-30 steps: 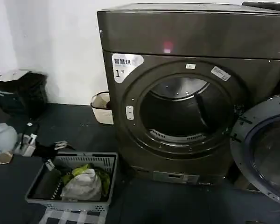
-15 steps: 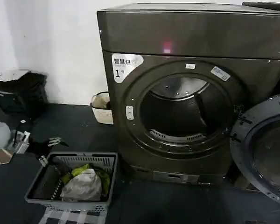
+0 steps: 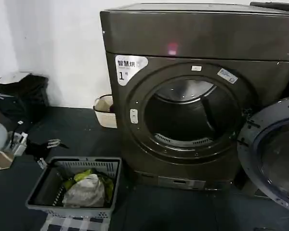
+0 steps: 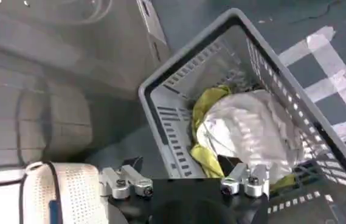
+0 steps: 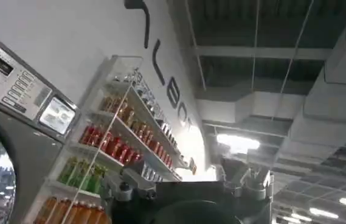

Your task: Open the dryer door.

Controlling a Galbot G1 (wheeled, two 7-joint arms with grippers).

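The dryer door (image 3: 272, 154) hangs swung wide at the dryer's (image 3: 197, 91) right — drum exposed. The left gripper (image 3: 48, 144), fingers spread and empty, sits far left above a laundry basket (image 3: 74, 185).

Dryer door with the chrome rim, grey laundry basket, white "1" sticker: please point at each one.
dryer door (image 3: 248, 144), head view, grey rim.
laundry basket (image 3: 84, 163), head view, far rim.
"1" sticker (image 3: 127, 67), head view, middle.

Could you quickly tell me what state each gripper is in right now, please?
Left gripper: open, holding nothing, above the laundry basket.
Right gripper: open, holding nothing, pointing up towards the ceiling.
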